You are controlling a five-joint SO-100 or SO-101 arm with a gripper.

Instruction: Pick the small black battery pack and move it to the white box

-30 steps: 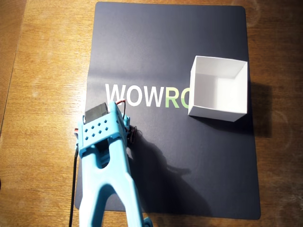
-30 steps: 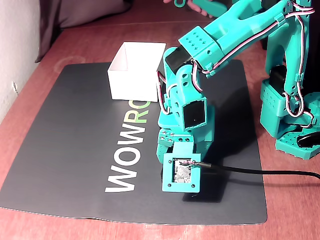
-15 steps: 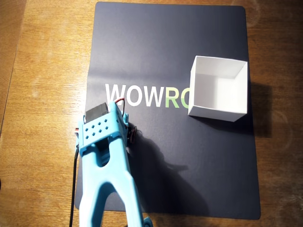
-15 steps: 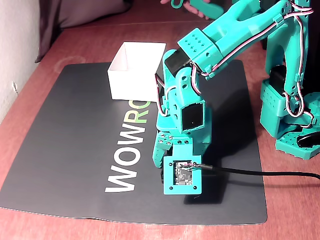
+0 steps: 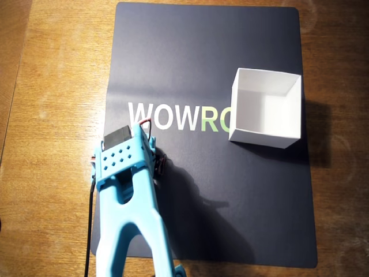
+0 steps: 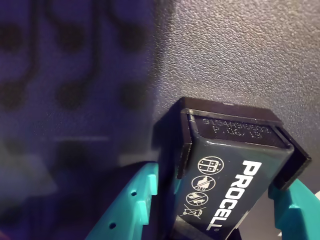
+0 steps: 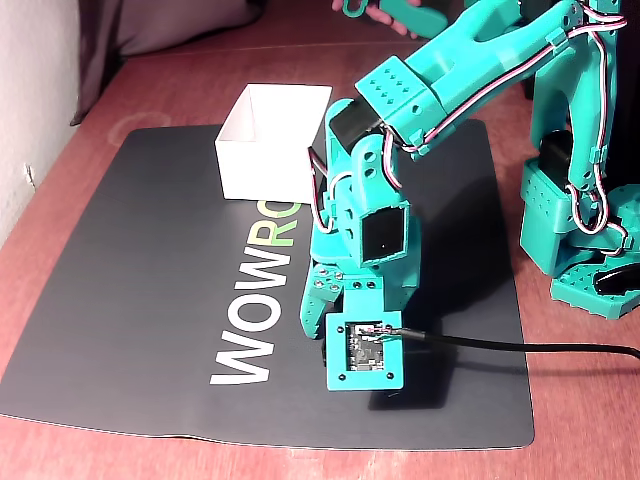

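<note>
- One battery pack point(image 6: 227, 175) is sitting between the gripper point(image 6: 220, 200) jaws in the wrist view, its long axis running along the fingers.
- Both jaws are part open around it, low over the dark mat point(image 5: 219, 219), near the table's left edge in the overhead view.
- Judging by that view, the white box point(image 5: 266, 108) is waiting well apart, toward the table's right edge.

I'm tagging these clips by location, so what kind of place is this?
Probably a hobbyist's desk setup: a wooden table, a dark WOWRO-printed mat, a teal 3D-printed-looking arm, and its gripper around a Procell battery pack.
</note>
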